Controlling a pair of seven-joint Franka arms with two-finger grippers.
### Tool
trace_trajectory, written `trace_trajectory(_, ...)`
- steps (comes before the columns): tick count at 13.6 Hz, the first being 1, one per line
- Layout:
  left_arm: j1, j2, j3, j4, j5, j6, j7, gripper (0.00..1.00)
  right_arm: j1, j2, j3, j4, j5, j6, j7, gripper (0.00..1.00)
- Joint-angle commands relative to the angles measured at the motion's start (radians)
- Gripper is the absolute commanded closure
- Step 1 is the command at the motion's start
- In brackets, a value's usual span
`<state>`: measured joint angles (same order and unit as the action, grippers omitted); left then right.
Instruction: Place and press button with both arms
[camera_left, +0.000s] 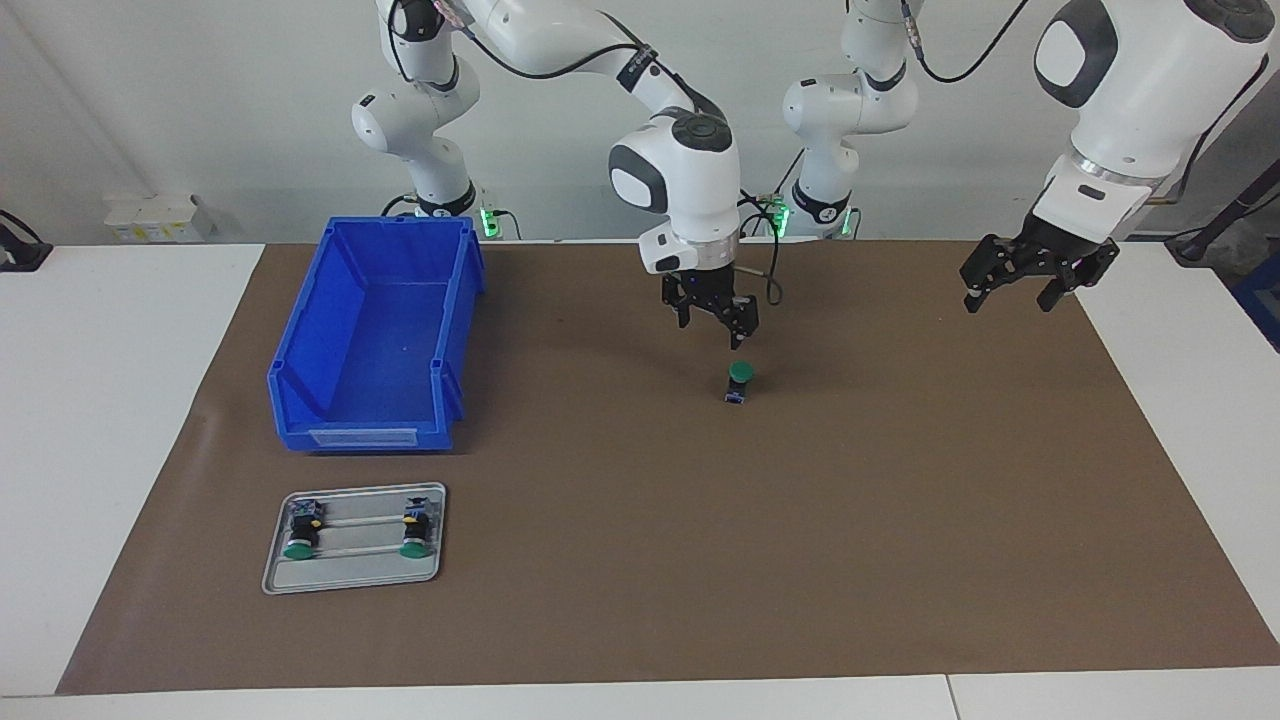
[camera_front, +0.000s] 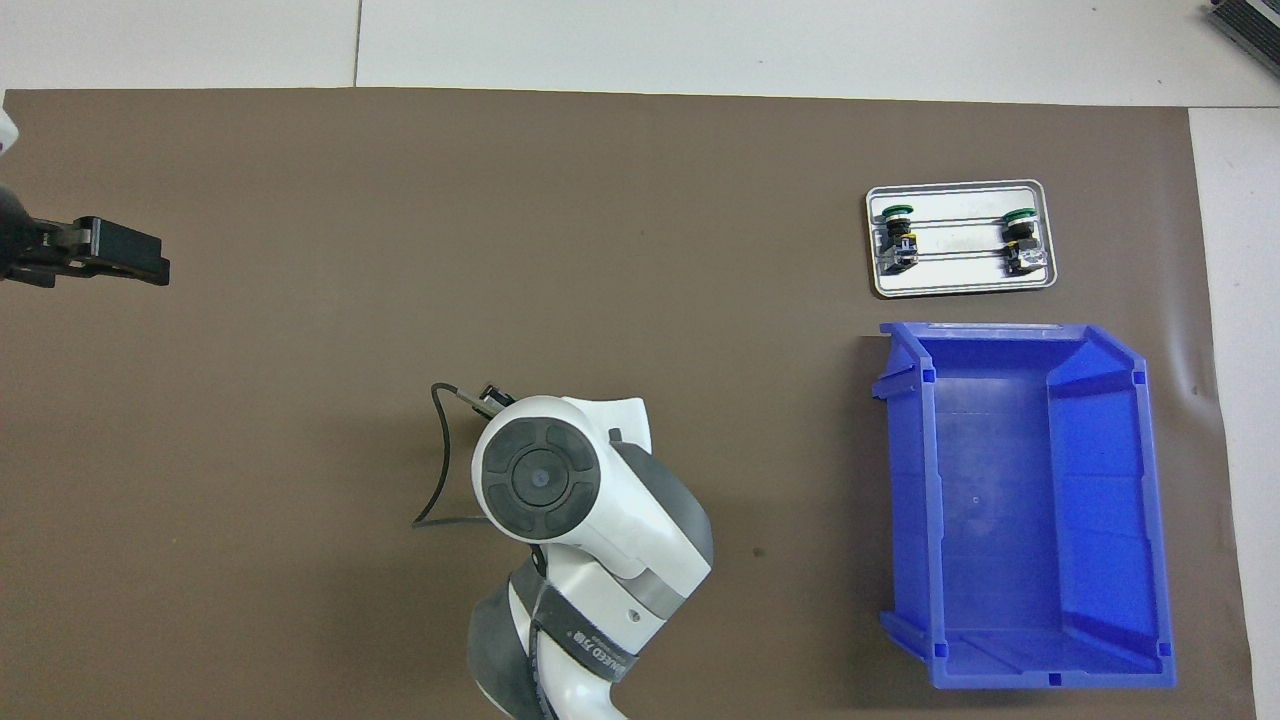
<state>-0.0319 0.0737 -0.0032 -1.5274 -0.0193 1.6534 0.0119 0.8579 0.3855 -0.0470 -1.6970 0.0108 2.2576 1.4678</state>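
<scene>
The white tabletop (camera_left: 120, 420) carries a wide brown mat (camera_left: 800, 520), matte and faintly creased at its edges. The two arms, glossy white with black cables, lean in over it. The right arm (camera_left: 600, 60) bends down from its base to the middle of the mat; from overhead its round grey-capped wrist hides everything under it. Its right gripper (camera_left: 722, 325) hangs just above the button, fingers (camera_left: 741, 330) spread apart, holding nothing and not touching the cap. The left arm (camera_left: 1140, 90) is cut off by the frame's edge and waits over the mat's edge at its own end of the tabletop; the left gripper (camera_left: 1008, 292) is up in the air, fingers apart and empty.

A blue plastic bin (camera_left: 300, 370), rectangular with sloped walls, sits toward the right arm's end. At its 6 o'clock in the facing view lies a flat grey metal tray (camera_left: 355, 575) with rounded corners, holding two more buttons (camera_left: 301, 530) lying on their sides.

The button (camera_left: 739, 382) stands upright at mid-mat: round green cap, short black body, a bluish block below, its details hard to make out.
</scene>
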Motion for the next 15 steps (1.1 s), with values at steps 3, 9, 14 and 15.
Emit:
trace_trajectory(3,-0.065,0.018,0.06,0.006,0.025,0.014,-0.004,0.0,0.015,0.104,-0.005,0.074,-0.067,0.066,0.034,0.0)
trace_trajectory(9,-0.052,0.044,0.037,0.132,0.024,-0.106,-0.009,0.0,-0.002,0.199,-0.005,0.155,-0.104,0.125,0.031,0.0)
trace_trajectory(14,-0.036,-0.023,0.037,-0.022,0.051,-0.03,-0.009,0.0,0.006,0.199,-0.004,0.129,-0.091,0.125,0.032,0.01)
trace_trajectory(15,-0.036,-0.025,0.032,-0.025,0.085,-0.03,-0.01,0.0,0.004,0.199,-0.004,0.129,-0.091,0.125,0.032,0.06)
